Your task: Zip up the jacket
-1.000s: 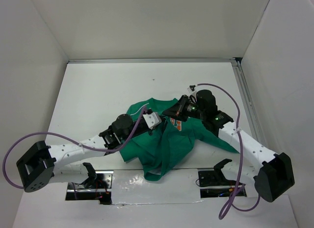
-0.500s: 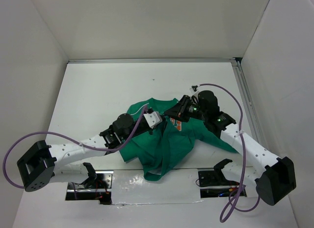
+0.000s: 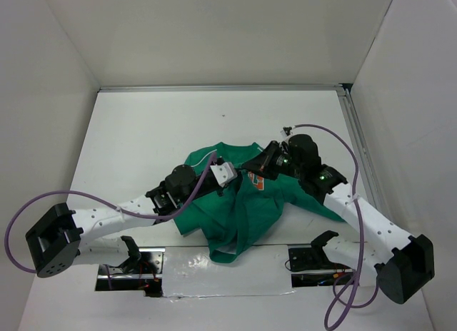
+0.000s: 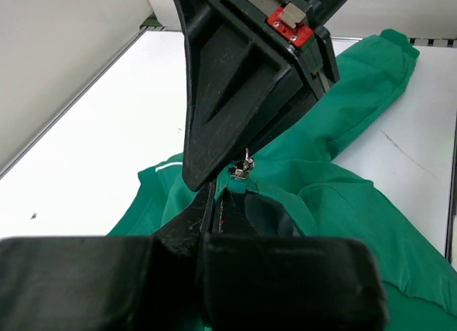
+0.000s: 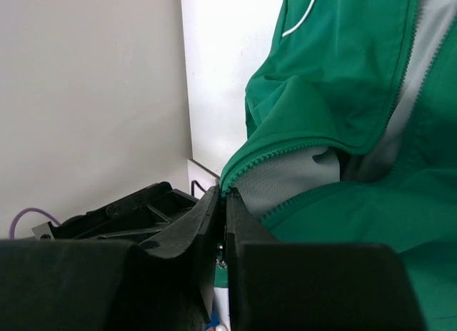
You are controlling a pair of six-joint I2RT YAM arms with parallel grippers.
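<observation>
The green jacket [image 3: 239,206] lies crumpled at the middle of the table, unzipped, with its orange patch [image 3: 258,181] facing up. My left gripper [image 3: 232,182] is shut on a front edge of the jacket [image 4: 357,202], just below the small metal zipper slider [image 4: 241,171]. Coming in from the right, my right gripper [image 3: 250,168] almost touches the left one. In the right wrist view the right gripper [image 5: 224,195] is shut on the toothed zipper edge, where the pale lining [image 5: 300,177] shows. The black right gripper [image 4: 243,81] looms over the slider in the left wrist view.
The white table [image 3: 143,131] is walled at the back and on both sides, and a metal rail [image 3: 355,138] runs along its right edge. Two black brackets [image 3: 132,249] [image 3: 314,249] sit at the near edge. Purple cables loop off both arms.
The right arm has shifted slightly, its gripper edging right, away from the left gripper. The left arm and the jacket have hardly moved.
</observation>
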